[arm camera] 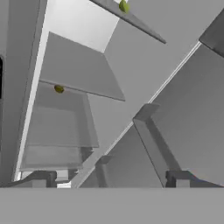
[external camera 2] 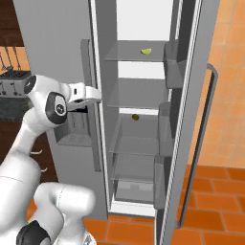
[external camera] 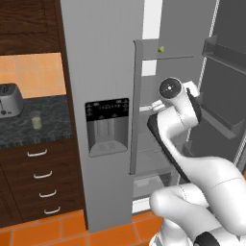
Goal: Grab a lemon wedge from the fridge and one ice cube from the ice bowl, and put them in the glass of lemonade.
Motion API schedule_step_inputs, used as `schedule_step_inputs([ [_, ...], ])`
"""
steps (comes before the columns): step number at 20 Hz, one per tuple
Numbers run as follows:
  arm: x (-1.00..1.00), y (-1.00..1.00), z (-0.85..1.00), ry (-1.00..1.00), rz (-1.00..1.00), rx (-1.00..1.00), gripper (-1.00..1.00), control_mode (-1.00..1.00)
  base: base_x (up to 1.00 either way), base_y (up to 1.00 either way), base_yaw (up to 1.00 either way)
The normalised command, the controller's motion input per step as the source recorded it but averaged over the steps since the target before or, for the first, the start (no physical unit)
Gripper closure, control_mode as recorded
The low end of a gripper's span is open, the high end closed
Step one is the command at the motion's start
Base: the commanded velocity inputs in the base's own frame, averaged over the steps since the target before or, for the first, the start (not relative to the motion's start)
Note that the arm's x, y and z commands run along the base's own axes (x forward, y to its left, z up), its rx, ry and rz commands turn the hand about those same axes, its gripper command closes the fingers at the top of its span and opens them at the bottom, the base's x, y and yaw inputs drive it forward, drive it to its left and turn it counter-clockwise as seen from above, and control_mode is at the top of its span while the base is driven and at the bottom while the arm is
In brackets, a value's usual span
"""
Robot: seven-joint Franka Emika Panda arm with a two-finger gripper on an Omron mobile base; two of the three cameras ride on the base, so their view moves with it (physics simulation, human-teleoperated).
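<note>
The grey fridge (external camera: 101, 57) stands with its right door (external camera 2: 191, 119) swung open. A yellow-green lemon wedge (external camera 2: 146, 50) lies on the top glass shelf, toward the right; it also shows as lemon wedge (external camera: 161, 49) and lemon wedge (arm camera: 124, 6). My gripper (external camera 2: 97, 95) is open and holds nothing. It hovers at the left edge of the fridge opening, level with the second shelf, below and left of the wedge. The glass of lemonade (external camera: 35, 120) stands on the dark counter at the left. The ice bowl and ice cube are out of view.
A small dark olive piece (external camera 2: 135, 116) sits on the third shelf. Door bins (external camera 2: 171, 67) jut from the open door on the right. A silver toaster (external camera: 9, 100) stands behind the glass. The closed left door carries the black dispenser panel (external camera: 106, 126) and a long handle (external camera: 136, 105).
</note>
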Motion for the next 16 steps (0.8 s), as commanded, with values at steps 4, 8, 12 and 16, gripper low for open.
schedule_step_inputs([
  [4, 0.11, 0.28, -0.04, 0.08, 0.72, 0.21, -1.00, -1.00, 0.00, 0.00, 0.00],
  [8, -0.02, 0.00, -0.06, 0.01, 0.55, 0.13, -1.00, -1.00, 0.00, 0.00, 0.00],
  [12, -0.17, 0.00, 0.45, 0.10, 0.22, 0.05, -1.00, -1.00, 0.00, 0.00, 0.00],
  [16, -0.40, 0.00, 0.55, 0.46, 0.01, -0.02, -1.00, -1.00, 0.00, 0.00, 0.00],
])
